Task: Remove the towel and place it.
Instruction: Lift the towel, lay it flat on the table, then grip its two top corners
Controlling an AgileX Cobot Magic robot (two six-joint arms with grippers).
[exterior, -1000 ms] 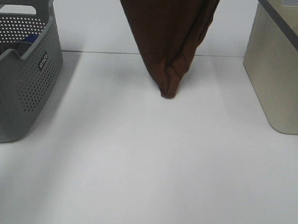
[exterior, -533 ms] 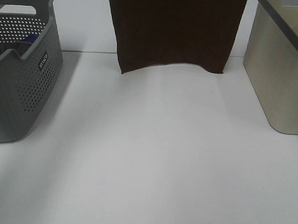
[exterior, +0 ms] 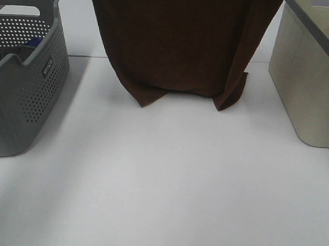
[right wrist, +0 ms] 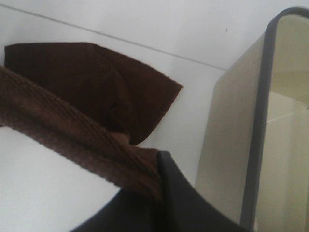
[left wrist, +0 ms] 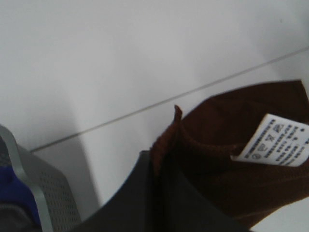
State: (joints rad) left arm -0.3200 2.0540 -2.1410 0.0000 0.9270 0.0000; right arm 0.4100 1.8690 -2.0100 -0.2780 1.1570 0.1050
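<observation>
The dark brown towel (exterior: 182, 44) hangs spread out from above the frame at the back middle of the white table (exterior: 161, 183); its lower corners touch the table. Neither gripper shows in the high view. In the left wrist view my left gripper (left wrist: 157, 193) is shut on a corner of the towel (left wrist: 227, 159), next to its white care label (left wrist: 276, 141). In the right wrist view my right gripper (right wrist: 154, 183) is shut on the towel's (right wrist: 87, 92) other top edge, with cloth draped below.
A grey perforated basket (exterior: 21, 71) with blue fabric (exterior: 32, 41) inside stands at the left; it also shows in the left wrist view (left wrist: 34, 193). A beige bin (exterior: 313, 70) with a grey rim stands at the right, close to my right gripper (right wrist: 251, 121).
The towel was bunched into a narrow hanging bundle, then got spread wide and lifted, and has now dropped so its lower corners rest folded on the table.
</observation>
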